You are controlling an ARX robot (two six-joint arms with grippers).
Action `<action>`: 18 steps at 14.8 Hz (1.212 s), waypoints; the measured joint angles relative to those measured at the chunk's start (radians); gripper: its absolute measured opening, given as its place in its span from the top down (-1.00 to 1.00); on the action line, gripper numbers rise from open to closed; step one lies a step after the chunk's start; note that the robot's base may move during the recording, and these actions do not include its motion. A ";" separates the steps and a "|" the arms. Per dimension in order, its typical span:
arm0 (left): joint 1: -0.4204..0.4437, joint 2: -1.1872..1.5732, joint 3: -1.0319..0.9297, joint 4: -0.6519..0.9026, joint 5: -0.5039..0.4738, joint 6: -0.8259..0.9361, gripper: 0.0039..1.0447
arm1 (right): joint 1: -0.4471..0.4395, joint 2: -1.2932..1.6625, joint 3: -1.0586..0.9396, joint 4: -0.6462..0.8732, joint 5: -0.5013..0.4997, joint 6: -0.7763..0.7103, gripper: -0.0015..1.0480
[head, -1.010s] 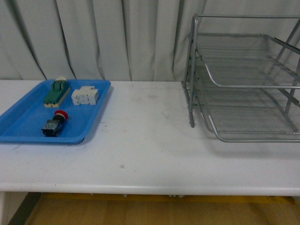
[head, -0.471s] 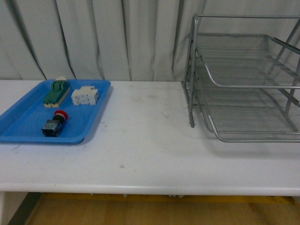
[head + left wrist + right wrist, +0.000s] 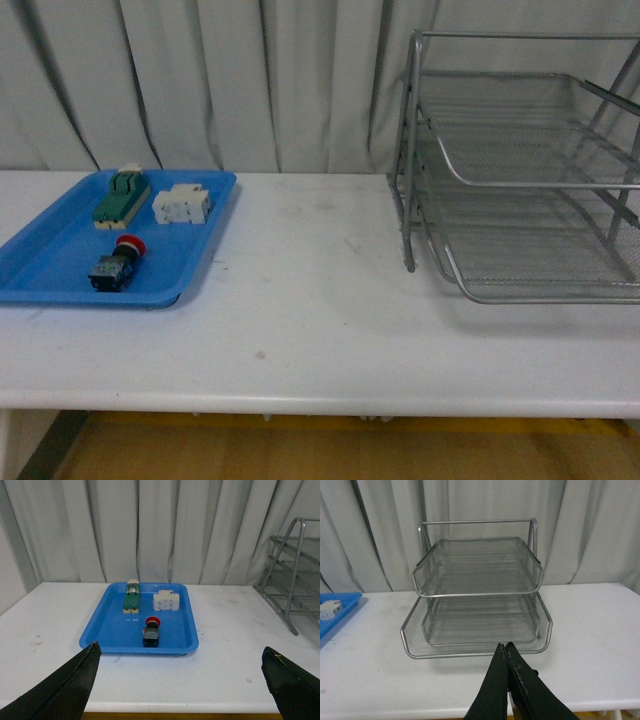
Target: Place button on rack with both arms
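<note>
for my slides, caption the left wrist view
Open left pincer facing the blue tray that holds the button, the rack standing apart

The button (image 3: 117, 264), a red mushroom cap on a black boxy body, lies on its side in the near half of a blue tray (image 3: 50, 255), cap pointing away; the rack (image 3: 411, 150), tiered silver wire mesh, stands upright well apart to its right; the left gripper (image 3: 180, 650) is spread wide; the right gripper (image 3: 505, 646) is pressed together, empty.

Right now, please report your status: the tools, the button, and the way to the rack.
Left tool open, empty. Right tool shut, empty. Button in blue tray, untouched. Nothing between tray and rack.
</note>
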 joint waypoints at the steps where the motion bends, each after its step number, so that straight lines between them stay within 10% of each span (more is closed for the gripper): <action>1: 0.000 0.000 0.000 0.000 0.000 0.000 -0.88 | 0.000 -0.015 0.000 -0.015 0.000 0.000 0.96; 9: 0.000 0.000 0.000 0.001 0.000 0.000 -0.88 | 0.000 -0.228 0.000 -0.238 0.000 -0.002 0.94; 11: -0.009 0.127 0.051 -0.092 0.035 -0.021 -0.88 | 0.000 -0.229 0.000 -0.238 0.000 -0.002 0.56; 18: -0.039 1.529 0.615 0.386 0.155 -0.015 -0.88 | 0.000 -0.229 0.000 -0.238 0.000 -0.002 -0.87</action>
